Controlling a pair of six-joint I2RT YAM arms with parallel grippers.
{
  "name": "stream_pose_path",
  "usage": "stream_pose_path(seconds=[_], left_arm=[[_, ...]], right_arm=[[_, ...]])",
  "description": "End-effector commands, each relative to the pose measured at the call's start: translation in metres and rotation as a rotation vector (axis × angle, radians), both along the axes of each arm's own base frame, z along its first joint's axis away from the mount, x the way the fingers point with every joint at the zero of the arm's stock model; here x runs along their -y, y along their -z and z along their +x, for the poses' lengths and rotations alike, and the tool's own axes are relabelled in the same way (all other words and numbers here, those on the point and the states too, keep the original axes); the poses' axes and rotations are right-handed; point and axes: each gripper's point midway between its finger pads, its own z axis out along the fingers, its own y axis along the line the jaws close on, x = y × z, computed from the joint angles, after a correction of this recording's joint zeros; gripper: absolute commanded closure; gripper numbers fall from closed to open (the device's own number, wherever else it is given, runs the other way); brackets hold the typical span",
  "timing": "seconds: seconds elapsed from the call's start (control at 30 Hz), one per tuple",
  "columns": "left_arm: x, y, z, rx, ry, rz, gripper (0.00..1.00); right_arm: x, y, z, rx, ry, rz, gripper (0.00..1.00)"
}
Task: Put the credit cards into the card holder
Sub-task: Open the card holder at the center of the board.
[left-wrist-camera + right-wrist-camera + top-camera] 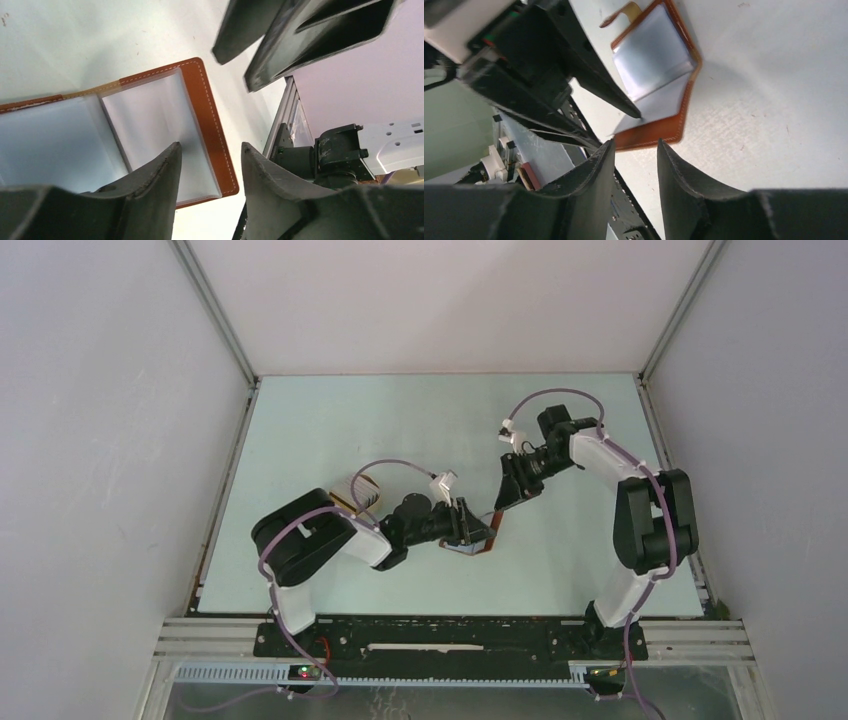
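step: we judge this to be the holder-opening stage. On the worktop [330,430] the card holder [150,125] lies spread open just ahead of the left arm [320,540], bluish-grey pockets up, and neither gripper carries a card.
left gripper [210,152]: jaws apart, clamped on nothing. In the right wrist view one fingertip appears to rest on a pocket near the holder's fold, though we cannot tell for sure that it touches.
right gripper [634,150]: jaws apart and empty, hovering just beside the holder's outer edge.
credit cards [364,488]: a small striped row in the tan tray [343,498], behind the left arm and well apart from the card holder. They are too small for us to count.
next move: we think one gripper must pin the holder flat while the other takes a single card by its edge and brings it edge-first to a pocket mouth.
in the way: the left arm lies between the right gripper and the tan tray, and the two grippers crowd each other over the holder.
risk: the pockets look thin and slick to us, so a free flap could fold shut.
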Motion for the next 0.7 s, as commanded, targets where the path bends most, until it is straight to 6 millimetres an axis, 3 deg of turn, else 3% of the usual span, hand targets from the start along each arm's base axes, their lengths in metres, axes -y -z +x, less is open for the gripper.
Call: stream_pose_path(seconds=[0.0, 0.07, 0.23, 0.43, 0.67], left_arm=[[0.012, -0.017, 0.004, 0.013, 0.024, -0.067, 0.51], [0.013, -0.015, 0.004, 0.008, 0.026, -0.064, 0.54], [0.015, -0.010, 0.003, -0.016, 0.035, -0.061, 0.62], [0.017, -0.008, 0.003, -0.029, 0.041, -0.062, 0.63], [0.003, -0.011, 0.009, -0.010, 0.008, -0.057, 0.63]], right_arm=[[-0.014, -0.032, 0.004, 0.043, -0.003, 0.132, 0.59], [-0.018, -0.030, 0.004, 0.006, 0.004, 0.162, 0.68], [-0.023, -0.004, 0.000, -0.108, 0.005, 0.151, 0.86], [-0.029, 0.032, -0.011, -0.165, -0.040, 0.034, 0.87], [-0.008, 0.071, -0.010, -0.107, -0.076, -0.217, 0.89]])
